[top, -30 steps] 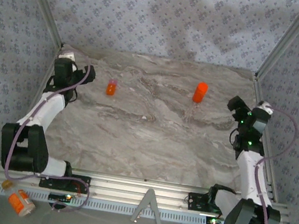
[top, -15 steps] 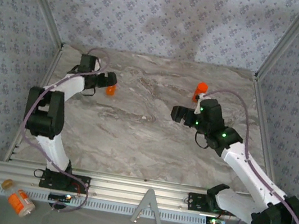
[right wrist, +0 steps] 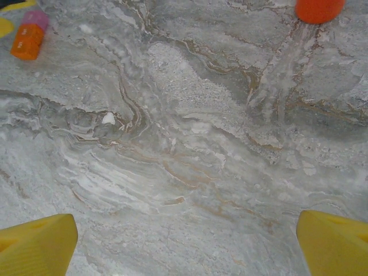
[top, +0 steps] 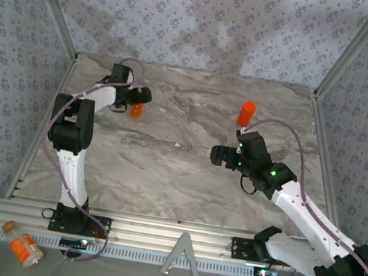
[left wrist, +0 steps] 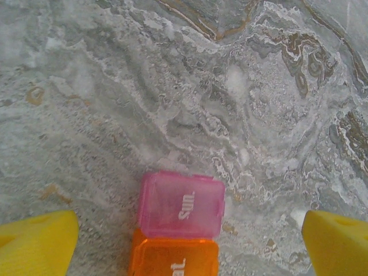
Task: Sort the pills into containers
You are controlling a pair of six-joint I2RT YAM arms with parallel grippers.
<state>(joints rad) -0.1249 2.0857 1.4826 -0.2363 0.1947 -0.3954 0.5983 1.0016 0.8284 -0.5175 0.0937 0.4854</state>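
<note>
Box [top: 136, 110] sits far-left on the table [top: 163, 184], lids shut, so I can't tell what's inside. Capped bottle [top: 246, 113] stands upright, far right of centre, contents unclear. Left gripper [top: 140, 96] hangs over the box, jaws wide, not touching it. Right gripper [top: 220, 155] is mid-table, wide too, holding nothing.

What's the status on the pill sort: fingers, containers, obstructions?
Left fingers open, pink-and-orange box between them, untouched. Right fingers open over marble table, orange bottle ahead. Nothing seen blocking either.
</note>
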